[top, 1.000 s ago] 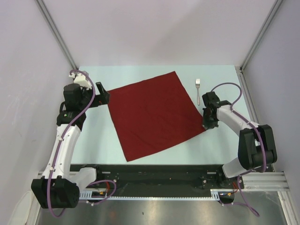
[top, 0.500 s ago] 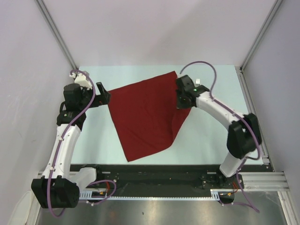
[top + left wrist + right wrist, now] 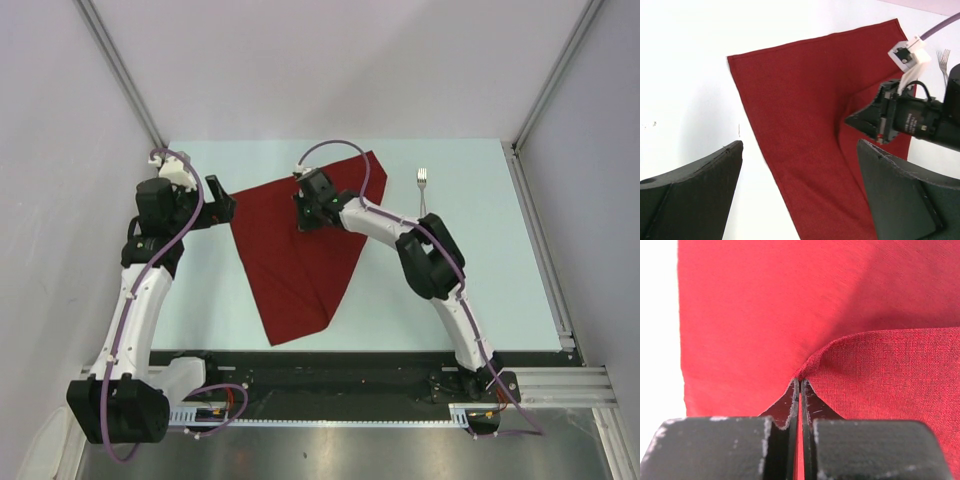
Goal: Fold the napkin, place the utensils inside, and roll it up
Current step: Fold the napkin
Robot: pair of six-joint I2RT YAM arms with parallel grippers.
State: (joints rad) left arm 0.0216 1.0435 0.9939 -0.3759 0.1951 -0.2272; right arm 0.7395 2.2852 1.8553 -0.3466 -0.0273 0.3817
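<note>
Left gripper point(image 3: 224, 203) gaping wide, empty, napkin point(image 3: 290, 262) just to its right, right gripper point(image 3: 302, 222) pinched on a napkin corner, dragged farther left across the cloth than before, pinch seen only in its wrist view, fork point(image 3: 422, 192) well to its right.

Pale green table inside a plain booth
Table point(image 3: 520, 250) enclosed by blank walls point(image 3: 340, 70); metal posts point(image 3: 121, 70) at eleven and one o'clock.
</note>
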